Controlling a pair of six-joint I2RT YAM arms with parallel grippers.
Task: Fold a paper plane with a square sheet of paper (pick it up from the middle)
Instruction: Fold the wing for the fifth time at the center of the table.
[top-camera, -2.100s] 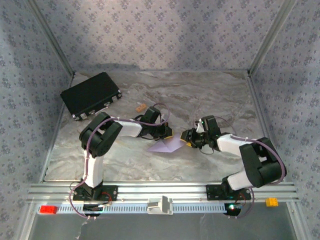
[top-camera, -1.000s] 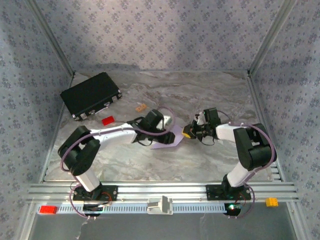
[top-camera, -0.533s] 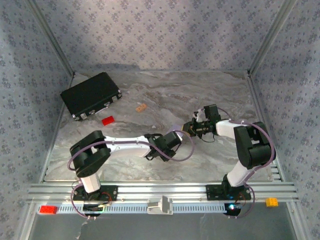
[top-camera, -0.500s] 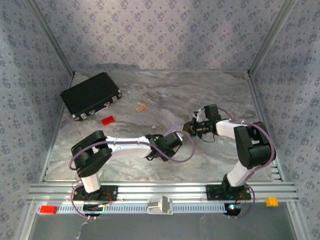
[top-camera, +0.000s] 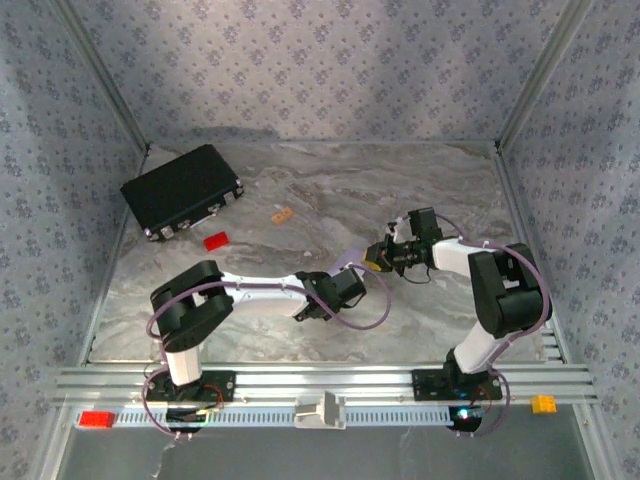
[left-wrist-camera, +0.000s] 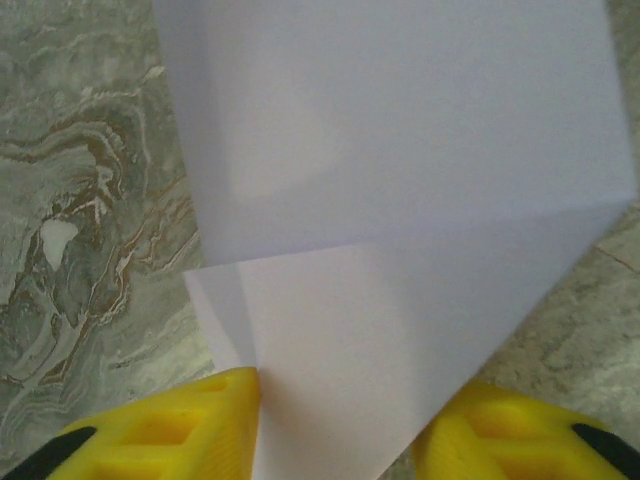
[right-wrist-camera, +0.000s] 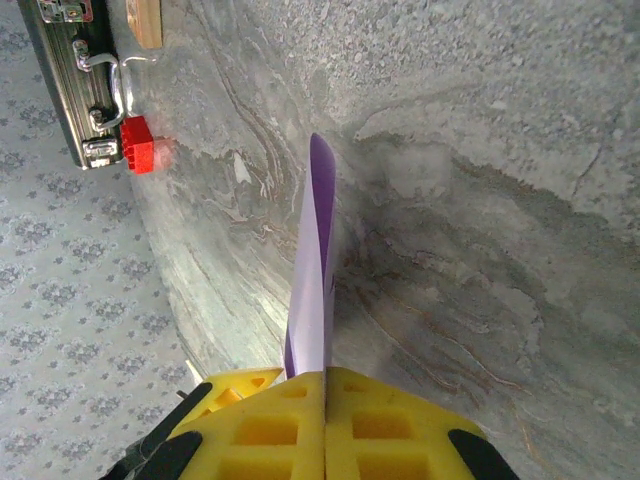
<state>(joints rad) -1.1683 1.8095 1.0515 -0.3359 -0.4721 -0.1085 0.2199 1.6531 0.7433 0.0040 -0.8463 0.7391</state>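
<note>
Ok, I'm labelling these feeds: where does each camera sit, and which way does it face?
Top external: high behind the robot, looking down on the marble table; left arm and right arm show.
Left wrist: looks down at the lilac paper, left pincer open astride its corner.
Right wrist: looks along the table toward the black case, right pincer shut on the paper.
Shared: both wrist views see the paper.

walls (top-camera: 320, 70): blue-grey floral paper | tabletop (top-camera: 330, 180): grey marble | rail (top-camera: 330, 378): aluminium

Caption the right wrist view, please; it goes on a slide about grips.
Right gripper shut on folded lilac paper, seen edge-on, marble table behind.
</note>
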